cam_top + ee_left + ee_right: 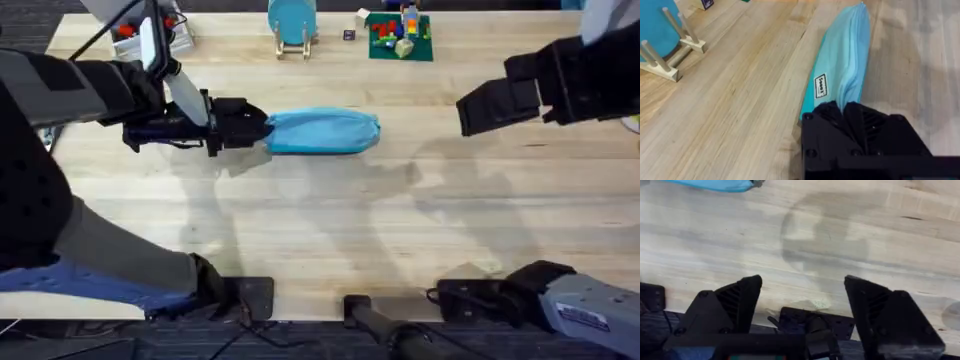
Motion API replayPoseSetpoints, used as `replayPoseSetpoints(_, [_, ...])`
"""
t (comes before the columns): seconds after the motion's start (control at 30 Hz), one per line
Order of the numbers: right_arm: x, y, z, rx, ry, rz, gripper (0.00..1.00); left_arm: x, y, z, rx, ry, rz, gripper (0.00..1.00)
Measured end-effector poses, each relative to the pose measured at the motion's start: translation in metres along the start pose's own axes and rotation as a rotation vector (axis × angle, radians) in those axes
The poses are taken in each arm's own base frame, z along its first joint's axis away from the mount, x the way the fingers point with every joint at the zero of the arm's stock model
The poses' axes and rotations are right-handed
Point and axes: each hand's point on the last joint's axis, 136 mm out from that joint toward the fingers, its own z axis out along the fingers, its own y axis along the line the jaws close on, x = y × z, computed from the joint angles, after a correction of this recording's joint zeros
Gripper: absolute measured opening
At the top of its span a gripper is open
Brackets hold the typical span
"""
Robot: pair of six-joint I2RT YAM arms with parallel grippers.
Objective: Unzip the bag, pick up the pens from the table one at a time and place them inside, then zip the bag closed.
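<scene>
Your left gripper (262,128) clamps the bag (325,131) end | pouch runs toward 3 o'clock | right gripper (802,302) spread wide, at its 3 o'clock, well apart

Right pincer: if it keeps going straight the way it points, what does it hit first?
Probably the bare table. The right pincer is open, pointing almost straight down at it.

Two black, blocky robot arms

The matte-black left pincer (262,128) has screws and ribbed pads; the matching right pincer (802,305) is wedge-shaped.
</scene>
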Motion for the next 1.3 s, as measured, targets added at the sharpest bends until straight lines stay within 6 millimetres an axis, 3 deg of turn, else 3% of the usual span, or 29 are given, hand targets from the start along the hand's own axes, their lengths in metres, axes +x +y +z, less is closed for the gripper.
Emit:
replayPoseSetpoints(0.43, [0.0005, 0.0003, 0.0000, -0.002, 0.003, -0.001, 0.996, 0.0000, 0.0000, 0.0000, 0.000, 0.000, 0.000, 0.045])
replayPoseSetpoints(0.47, [0.0005, 0.0004, 0.0000, -0.002, 0.002, -0.001, 0.996, -0.0001, 0.0002, -0.0001, -0.001, -0.001, 0.005, 0.146])
replayPoseSetpoints(0.63, [0.0005, 0.0003, 0.0000, -0.002, 0.003, -0.001, 0.995, -0.0048, 0.0002, -0.0010, -0.001, -0.030, -0.001, 0.917])
replayPoseSetpoints(0.67, [0.0006, 0.0003, 0.0000, -0.002, 0.003, -0.001, 0.996, -0.0051, 0.0000, -0.0010, 0.000, -0.032, -0.004, 0.964])
replayPoseSetpoints(1.3, [-0.0013, 0.0009, 0.0000, -0.004, -0.005, -0.029, 0.996, -0.0026, 0.0011, -0.0056, -0.012, -0.028, -0.023, 0.994])
